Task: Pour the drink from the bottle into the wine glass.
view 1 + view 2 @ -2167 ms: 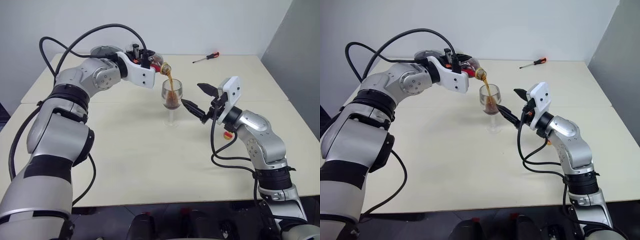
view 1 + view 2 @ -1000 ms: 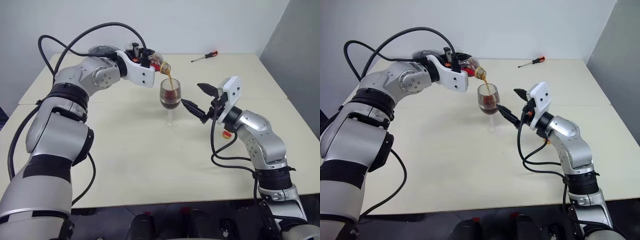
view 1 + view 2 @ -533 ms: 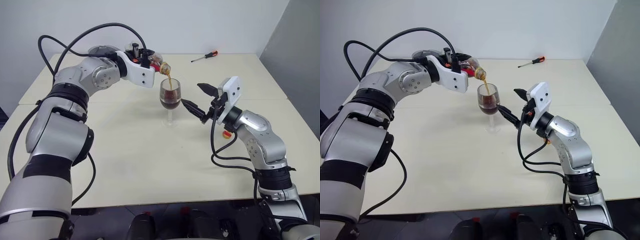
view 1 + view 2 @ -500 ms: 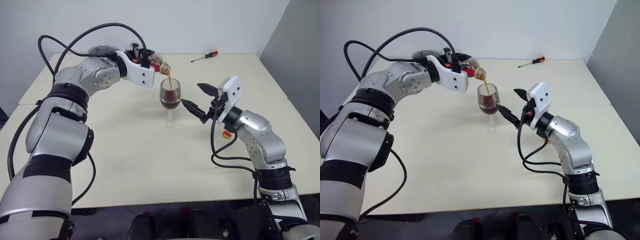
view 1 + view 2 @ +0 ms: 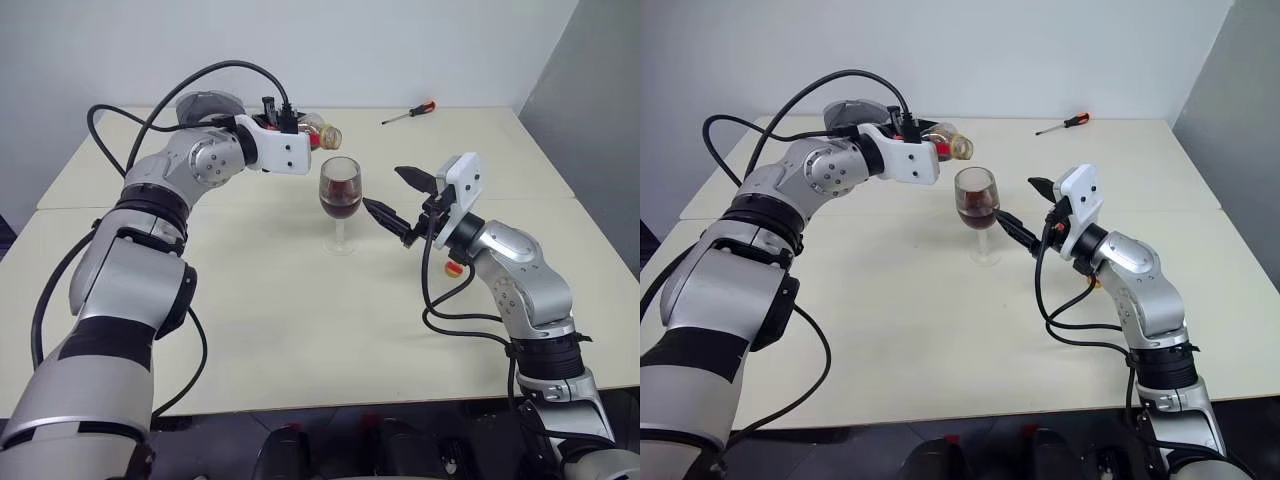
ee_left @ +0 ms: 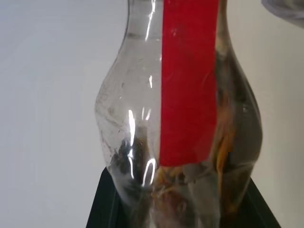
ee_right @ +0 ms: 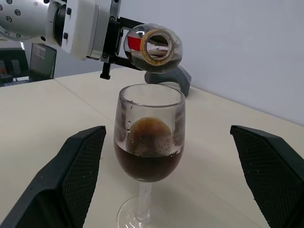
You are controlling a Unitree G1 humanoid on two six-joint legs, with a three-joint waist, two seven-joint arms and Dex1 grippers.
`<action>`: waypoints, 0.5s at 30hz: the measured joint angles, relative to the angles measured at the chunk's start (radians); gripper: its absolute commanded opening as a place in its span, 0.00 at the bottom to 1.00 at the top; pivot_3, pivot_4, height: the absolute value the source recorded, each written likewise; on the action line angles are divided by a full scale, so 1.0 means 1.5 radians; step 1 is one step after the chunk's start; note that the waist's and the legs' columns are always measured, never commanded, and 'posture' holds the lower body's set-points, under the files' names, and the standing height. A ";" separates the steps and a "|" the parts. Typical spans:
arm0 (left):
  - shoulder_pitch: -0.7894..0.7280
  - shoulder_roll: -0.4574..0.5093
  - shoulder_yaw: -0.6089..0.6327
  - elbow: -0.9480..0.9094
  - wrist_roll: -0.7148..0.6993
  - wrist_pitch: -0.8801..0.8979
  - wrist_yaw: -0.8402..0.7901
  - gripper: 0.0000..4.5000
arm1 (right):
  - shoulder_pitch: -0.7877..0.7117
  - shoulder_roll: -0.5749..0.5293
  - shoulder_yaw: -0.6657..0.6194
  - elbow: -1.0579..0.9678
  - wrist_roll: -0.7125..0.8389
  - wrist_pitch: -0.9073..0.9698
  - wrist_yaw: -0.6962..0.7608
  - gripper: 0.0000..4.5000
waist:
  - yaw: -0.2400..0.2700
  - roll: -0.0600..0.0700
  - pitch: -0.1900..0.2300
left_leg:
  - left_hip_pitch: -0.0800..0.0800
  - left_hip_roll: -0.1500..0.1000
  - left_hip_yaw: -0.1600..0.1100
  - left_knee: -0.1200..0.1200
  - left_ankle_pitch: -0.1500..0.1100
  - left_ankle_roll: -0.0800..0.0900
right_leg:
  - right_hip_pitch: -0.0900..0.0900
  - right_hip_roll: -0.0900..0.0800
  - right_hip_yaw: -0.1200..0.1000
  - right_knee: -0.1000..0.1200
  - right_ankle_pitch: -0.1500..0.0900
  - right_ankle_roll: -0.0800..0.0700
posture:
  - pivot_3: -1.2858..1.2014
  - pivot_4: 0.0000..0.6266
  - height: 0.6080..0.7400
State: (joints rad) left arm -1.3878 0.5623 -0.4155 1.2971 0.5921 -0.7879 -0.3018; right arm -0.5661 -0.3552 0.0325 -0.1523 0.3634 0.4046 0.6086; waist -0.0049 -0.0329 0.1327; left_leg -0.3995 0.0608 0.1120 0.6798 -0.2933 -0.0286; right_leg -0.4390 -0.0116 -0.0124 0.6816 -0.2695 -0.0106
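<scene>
one wine glass (image 5: 340, 205), one bottle (image 5: 322, 131), one screwdriver (image 5: 409, 112), two grippers. left gripper (image 5: 932, 137) clamped on bottle, held roughly level, mouth just above and behind glass rim. drink (image 7: 148, 160) fills lower bowl, foam on top. glass upright mid-table (image 5: 300, 310), far from edges, wide bare room in front. right gripper (image 5: 398, 197) spread wide, empty, just beside glass. left wrist view shows bottle's red label strip (image 6: 189, 80); right wrist view looks into bottle mouth.
</scene>
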 measured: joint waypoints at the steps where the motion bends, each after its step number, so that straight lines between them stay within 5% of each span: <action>1: 0.004 -0.001 0.007 0.000 -0.007 0.003 -0.008 0.23 | 0.000 0.000 0.000 0.000 0.000 0.000 0.000 1.00 | 0.000 0.000 0.000 | 0.000 0.000 0.000 0.000 0.000 0.000 | 0.000 0.000 0.000 0.000 0.000 0.000 | 0.52 0.24 1.00; 15: 0.053 -0.049 0.131 -0.014 -0.164 0.113 -0.129 0.23 | 0.006 0.001 0.001 -0.007 0.001 0.001 0.000 1.00 | -0.001 0.000 0.000 | 0.000 0.000 0.000 0.000 0.000 0.000 | 0.000 0.000 0.000 0.000 0.000 0.000 | 0.52 0.24 1.00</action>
State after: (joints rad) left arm -1.3089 0.4890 -0.2185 1.2762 0.3463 -0.6177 -0.4957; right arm -0.5577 -0.3543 0.0337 -0.1625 0.3652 0.4059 0.6092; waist -0.0071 -0.0329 0.1327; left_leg -0.3996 0.0609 0.1115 0.6800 -0.2932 -0.0286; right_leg -0.4390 -0.0115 -0.0124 0.6819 -0.2695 -0.0106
